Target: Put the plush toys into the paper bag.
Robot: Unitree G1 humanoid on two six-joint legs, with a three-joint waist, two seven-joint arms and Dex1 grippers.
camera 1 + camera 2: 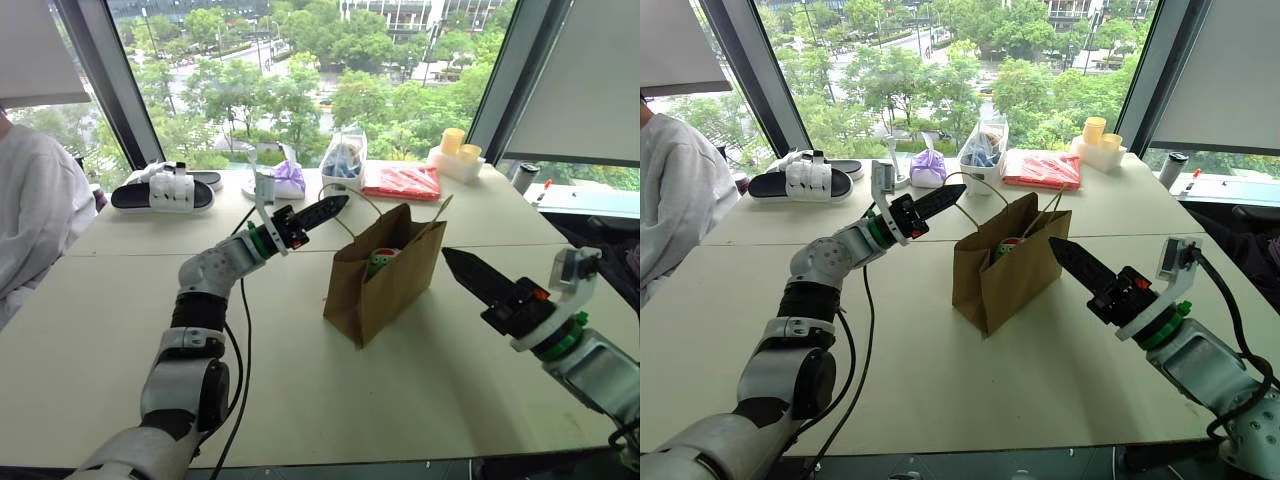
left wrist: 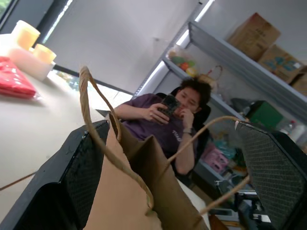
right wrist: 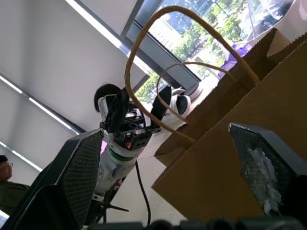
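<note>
The right gripper [image 1: 470,270] hangs over the table's [image 1: 420,380] near right part, its forearm coming up from the near right corner and its black fingers pointing left toward the paper bag [image 1: 385,285]. In the right wrist view its two fingers [image 3: 76,177] stand wide apart with nothing between them, the bag's brown wall just ahead; it holds nothing.

The left arm stretches from the near left edge across the table, elbow bent, and the left gripper [image 1: 325,212] reaches rightward, tilted slightly up, to the bag's far left side near the handles. Its fingers [image 2: 81,167] are spread wide in the left wrist view, with the bag's top edge and a twine handle [image 2: 96,124] lying between them; whether either finger touches the paper cannot be told, and no grip is seen.

The paper bag stands upright near the middle of the table, mouth open, handles loose. Inside its mouth sits the light green plush toy [image 1: 381,262], its red-and-white patch showing; whether the orange toy is inside cannot be told.

Along the far edge lie a black-and-white sandal [image 1: 165,190] toward the left corner, a purple pouch [image 1: 290,177], a clear bag of blue items [image 1: 345,160], a red packet [image 1: 402,182] and yellow cups [image 1: 455,145] toward the right corner. A person in white [image 1: 30,215] sits at the left edge.
</note>
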